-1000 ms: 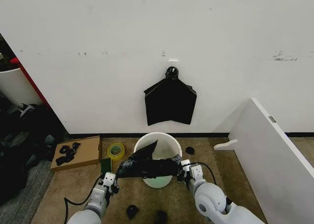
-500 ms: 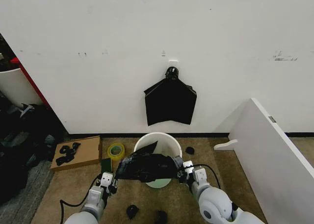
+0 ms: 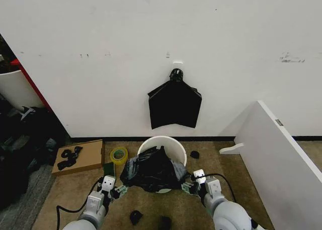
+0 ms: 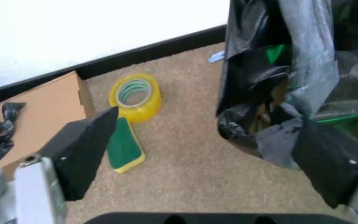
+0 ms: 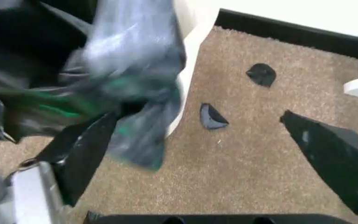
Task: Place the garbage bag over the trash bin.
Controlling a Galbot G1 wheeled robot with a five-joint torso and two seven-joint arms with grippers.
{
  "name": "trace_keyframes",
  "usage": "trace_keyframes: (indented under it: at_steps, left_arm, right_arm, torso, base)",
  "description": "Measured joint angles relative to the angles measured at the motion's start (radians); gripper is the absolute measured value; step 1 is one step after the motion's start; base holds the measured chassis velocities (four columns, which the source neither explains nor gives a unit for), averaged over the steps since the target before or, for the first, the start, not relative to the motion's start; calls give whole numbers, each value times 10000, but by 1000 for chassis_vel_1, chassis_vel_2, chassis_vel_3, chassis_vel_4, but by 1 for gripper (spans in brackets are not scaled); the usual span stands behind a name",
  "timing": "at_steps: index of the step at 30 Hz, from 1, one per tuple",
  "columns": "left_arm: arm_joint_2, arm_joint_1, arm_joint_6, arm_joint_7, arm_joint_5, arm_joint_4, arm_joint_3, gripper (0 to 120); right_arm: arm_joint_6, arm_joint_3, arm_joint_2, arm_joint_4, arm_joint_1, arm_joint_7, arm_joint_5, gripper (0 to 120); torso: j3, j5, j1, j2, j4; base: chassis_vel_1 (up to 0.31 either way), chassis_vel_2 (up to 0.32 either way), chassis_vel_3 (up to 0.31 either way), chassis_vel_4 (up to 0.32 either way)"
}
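Garbage bag (image 3: 152,169) lies crumpled over the near side of the trash bin (image 3: 163,145), bunched in a glossy black heap that covers the front of the rim and hangs down the front wall, while the far arc of the white rim stays bare. Left end effector (image 3: 119,190) sits low at the bag's left lower edge with its jaws spread wide; in the left wrist view its two dark fingers (image 4: 82,151) stand well apart with carpet between them, the bag (image 4: 291,79) hanging just beside the farther finger, and nothing is gripped. Right end effector (image 3: 187,186) sits at the bag's right lower edge, also spread wide; in the right wrist view a loose fold of the bag (image 5: 126,84) droops against the bin's white wall (image 5: 195,28) near one finger (image 5: 82,154), the other finger being well off over bare carpet.

Left of the bin on the floor lie a roll of yellow tape (image 3: 119,154), a green sponge (image 4: 123,147) beside it, and a flat cardboard box (image 3: 80,157). Small black scraps (image 5: 261,74) dot the carpet to the bin's right. On the wall above hangs a flat black bundle (image 3: 174,105) from a knot
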Motion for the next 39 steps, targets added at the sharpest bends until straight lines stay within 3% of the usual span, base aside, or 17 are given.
trace_keyframes:
  at_steps: [10, 17, 27, 34, 39]
  left_arm:
    - [285, 974, -1238, 146, 691, -388, -185, 100]
    - [60, 910, -2406, -251, 1327, 141, -278, 100]
    - [22, 1255, -3204, -109, 1268, 572, -458, 100]
    - [-28, 1463, -3870, 195, 1335, 871, -746, 100]
    - [-265, 1384, -4810, 642, 1433, 1269, -973, 100]
  right_arm:
    - [493, 614, 2, 476, -719, -224, -261, 100]
    - [1073, 938, 174, 805, -1032, -576, -554, 100]
    - [1332, 1149, 23, 829, -737, -773, -477, 100]
    - [1304, 1416, -310, 475, 357, -1388, 562, 100]
    - [835, 1085, -730, -991, 2543, -2545, 1965, 100]
  torso:
    - [0, 1, 0, 0, 1]
    - [0, -1, 0, 2, -1]
    - [1, 0, 0, 2, -1]
    - [1, 0, 0, 2, 0]
    - [2, 0, 0, 2, 0]
  base:
    - [0, 0, 0, 0]
    - [0, 0, 0, 0]
    - [0, 0, 0, 0]
    - [0, 0, 0, 0]
    - [0, 0, 0, 0]
